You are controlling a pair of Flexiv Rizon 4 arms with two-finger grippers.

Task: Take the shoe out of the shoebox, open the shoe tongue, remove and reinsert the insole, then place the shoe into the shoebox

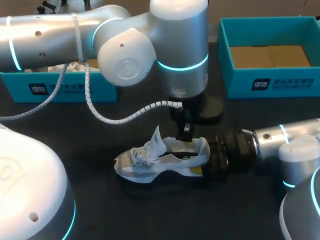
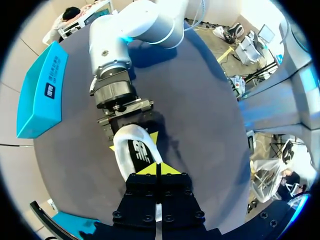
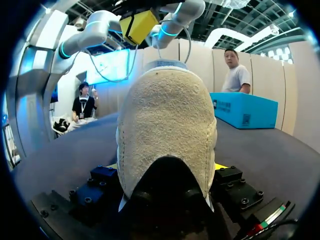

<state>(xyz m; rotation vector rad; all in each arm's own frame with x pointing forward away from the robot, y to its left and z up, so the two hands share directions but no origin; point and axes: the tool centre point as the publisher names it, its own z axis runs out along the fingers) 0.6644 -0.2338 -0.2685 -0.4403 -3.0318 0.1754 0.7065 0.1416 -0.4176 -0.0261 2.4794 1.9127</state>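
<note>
White shoe [image 1: 150, 162] stands on the black table [image 1: 100, 210], outside both boxes, with its toe toward my left side and its heel toward my right. Its tongue stands up and the laces hang loose.

The right gripper [image 1: 206, 159] comes in low from the right and is closed on the heel, with one yellow tip pressing each side of it.

The left gripper [image 1: 186, 134] hangs from above over the shoe's opening, just behind the tongue. Its two fingers are pressed together and I see nothing between them. I cannot tell if they touch the shoe.

One teal box [image 1: 50, 90] is at the far left, partly hidden by the left arm. The other box [image 1: 270, 82] is at the far right and shows a brown cardboard floor. Both are well apart from the shoe.
</note>
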